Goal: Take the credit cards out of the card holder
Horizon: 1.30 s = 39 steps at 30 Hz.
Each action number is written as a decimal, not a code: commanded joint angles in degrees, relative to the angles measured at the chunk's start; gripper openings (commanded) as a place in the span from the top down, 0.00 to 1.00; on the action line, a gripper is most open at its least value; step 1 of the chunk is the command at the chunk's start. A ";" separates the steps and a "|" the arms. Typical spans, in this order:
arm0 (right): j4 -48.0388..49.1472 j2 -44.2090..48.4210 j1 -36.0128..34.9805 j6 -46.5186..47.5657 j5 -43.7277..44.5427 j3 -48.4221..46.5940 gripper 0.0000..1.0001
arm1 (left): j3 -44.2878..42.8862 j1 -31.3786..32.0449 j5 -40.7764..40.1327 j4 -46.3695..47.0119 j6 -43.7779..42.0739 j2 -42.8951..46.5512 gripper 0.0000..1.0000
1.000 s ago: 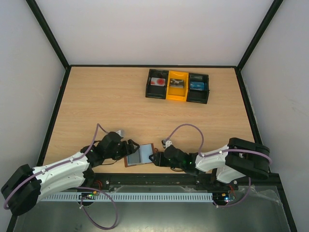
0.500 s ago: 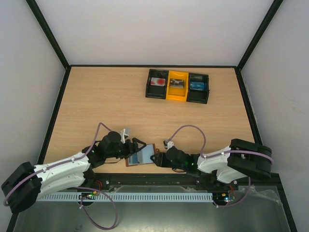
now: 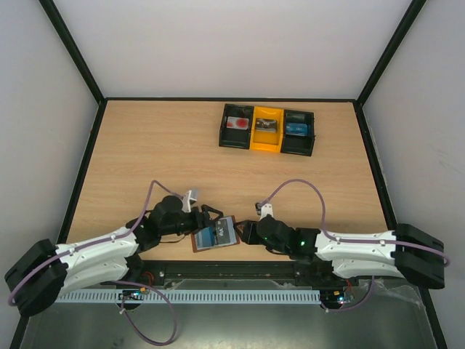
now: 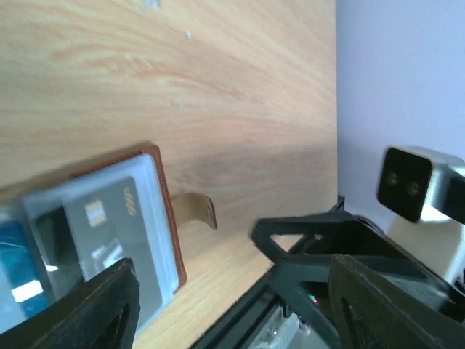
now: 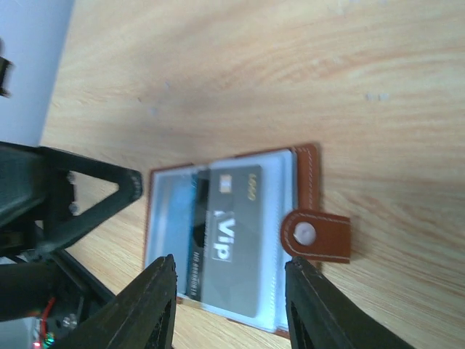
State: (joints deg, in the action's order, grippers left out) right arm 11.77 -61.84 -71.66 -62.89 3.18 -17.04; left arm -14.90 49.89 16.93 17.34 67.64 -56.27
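Observation:
The brown leather card holder (image 3: 216, 235) lies open on the table near the front edge, between my two grippers. A grey "VIP" credit card (image 5: 231, 234) sits in its top clear sleeve, and a bluish card edge (image 4: 16, 254) shows beneath. The snap tab (image 5: 317, 236) sticks out on the right side. My left gripper (image 3: 206, 218) is open at the holder's left edge, with one finger (image 4: 98, 305) over the sleeves. My right gripper (image 3: 245, 232) is open just right of the tab, with its fingers (image 5: 147, 305) only partly apart at the holder's right edge. Neither holds anything.
A black-and-yellow three-compartment tray (image 3: 251, 144) stands at the back, with a red-and-white card (image 3: 237, 123), a dark card (image 3: 265, 125) and a blue card (image 3: 297, 129) inside. The black table frame runs just in front of the holder. Grey walls enclose the table.
The left gripper has moved right onto the holder's left edge, and the holder has shifted slightly right. The right arm has stretched out low along the front edge, its gripper staying by the tab.

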 commanded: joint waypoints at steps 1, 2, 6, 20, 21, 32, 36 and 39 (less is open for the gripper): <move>-7.79 5.34 -0.37 1.82 4.80 -1.78 0.59 | 4.56 -3.99 0.91 1.81 -0.08 3.79 0.29; -6.91 5.73 -0.41 1.81 4.71 -1.70 0.59 | 5.11 -4.43 0.68 1.43 -0.13 4.21 0.30; -3.68 3.23 -0.41 2.61 2.95 -2.81 0.63 | 5.57 -4.91 0.83 0.02 -1.65 3.73 0.34; 3.32 -16.38 0.19 6.11 -1.66 -9.76 0.80 | 5.58 -6.08 0.52 1.04 -3.39 -3.87 0.55; 3.87 -17.20 0.28 6.05 -2.07 -9.72 0.81 | 5.66 -6.04 0.72 1.43 -3.39 -4.52 0.55; 10.91 -22.11 0.38 3.09 -5.05 -4.64 0.87 | 7.51 -5.95 3.11 10.14 -1.11 -10.27 0.58; 12.76 -22.09 0.38 2.02 -5.20 -2.93 0.87 | 6.85 -5.64 4.10 12.39 -0.84 -12.44 0.62; 13.23 -22.17 0.38 1.75 -5.10 -2.36 0.87 | 6.60 -5.29 4.08 13.84 -0.55 -14.21 0.65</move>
State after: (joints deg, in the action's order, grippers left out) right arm 24.29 -83.07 -71.35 -59.94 -1.85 -21.12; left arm -8.49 44.10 20.08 27.68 66.65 -68.40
